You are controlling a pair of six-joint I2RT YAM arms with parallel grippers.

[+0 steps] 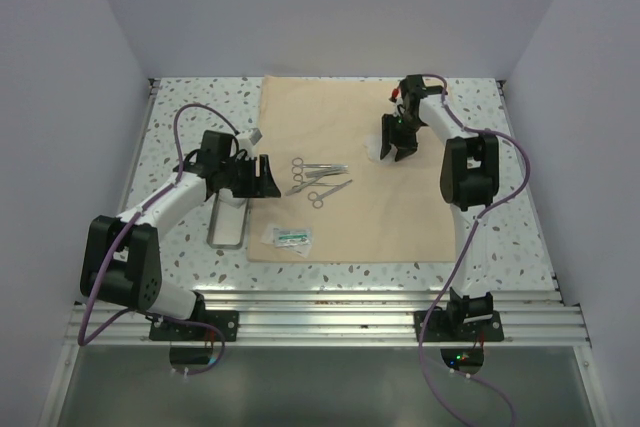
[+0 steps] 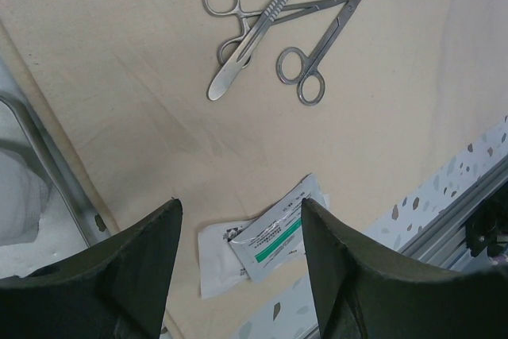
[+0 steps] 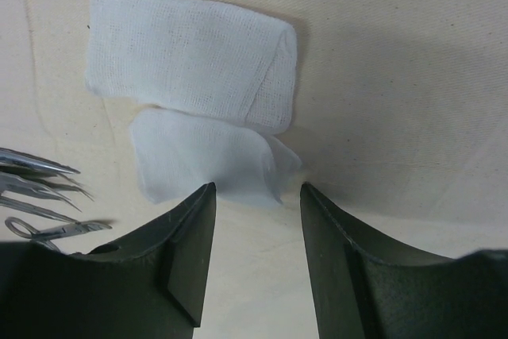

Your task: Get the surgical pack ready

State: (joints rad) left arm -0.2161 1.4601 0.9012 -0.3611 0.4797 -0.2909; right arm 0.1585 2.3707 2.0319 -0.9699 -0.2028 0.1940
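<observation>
The beige cloth (image 1: 350,197) of the surgical pack lies flat on the table. Several silver scissor-like instruments (image 1: 318,179) (image 2: 309,53) lie in a loose pile near its middle. Two white gauze squares (image 3: 190,53) overlap on the cloth, the nearer one (image 3: 202,156) just ahead of my right gripper (image 3: 258,188) (image 1: 397,155), which is open and holds nothing. My left gripper (image 2: 240,212) (image 1: 268,179) hangs open and empty above the cloth's left part, beyond two sealed packets (image 2: 270,240). The steel tray (image 1: 228,227) sits on the table left of the cloth.
The sealed packets (image 1: 290,237) lie at the cloth's near left corner. Speckled tabletop (image 1: 500,207) borders the cloth on both sides. An aluminium rail (image 1: 330,322) runs along the near edge. White walls close in the table.
</observation>
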